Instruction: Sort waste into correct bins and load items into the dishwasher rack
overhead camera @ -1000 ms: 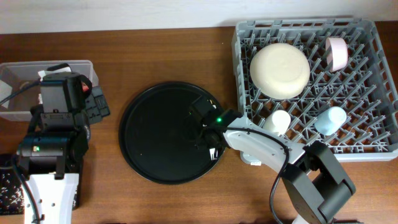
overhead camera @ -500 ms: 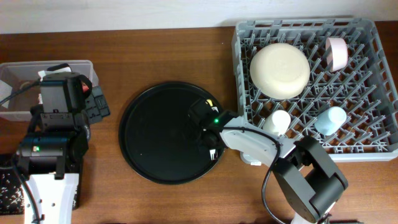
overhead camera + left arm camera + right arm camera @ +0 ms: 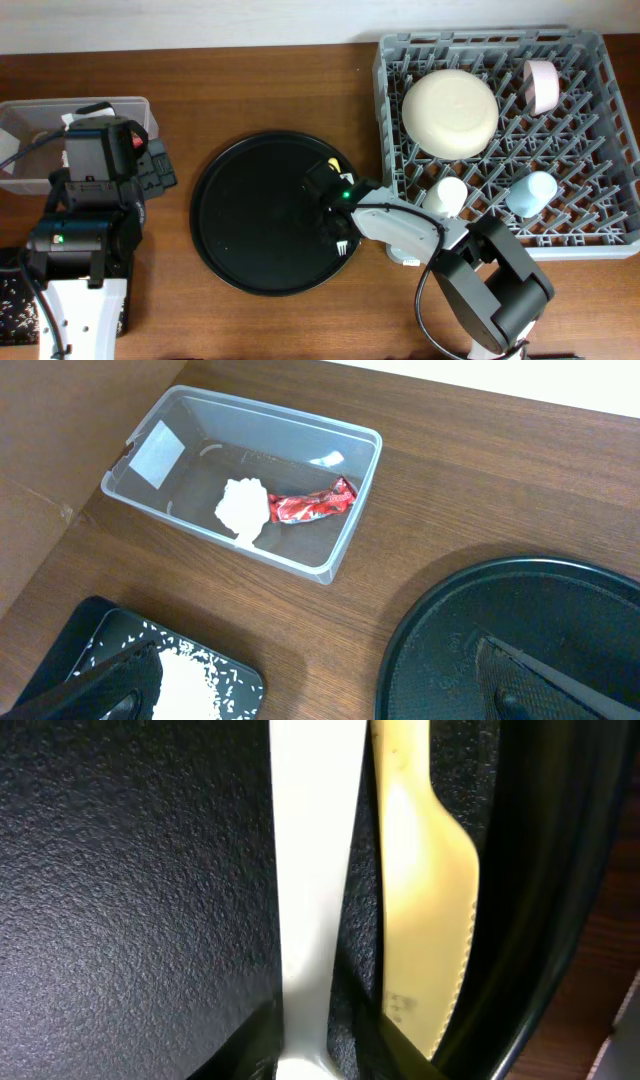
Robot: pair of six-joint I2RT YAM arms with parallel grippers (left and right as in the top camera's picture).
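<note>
Overhead: the right gripper is hanging low over the right part of the round black tray. The fork is lying beneath it, with white tines showing on one side of the fingers and a bit of yellow on the opposite side. Beyond the fingers, off the tray, the dishwasher rack is holding the cream bowl, the pink cup, the white cup and the light blue cup. The left arm is sitting partly over the clear tub. Neither gripper's opening is showing from up here.

Left wrist: the left gripper is holding nothing, its two dark fingers spread wide apart. Ahead of them, the clear tub is holding the white tissue and the red wrapper, which are touching each other. Beside the left finger, the black bin is carrying the rice grains. The right finger is overlapping the tray's inside.

Right wrist: the fork's white stem is running straight out between the fingers, which are standing on either side of it. A dark gap is showing on the right, so they are not pinching it. A pale yellow, tooth-edged piece is lying just beside the stem, on the right finger's side and close to the tray's rim.
</note>
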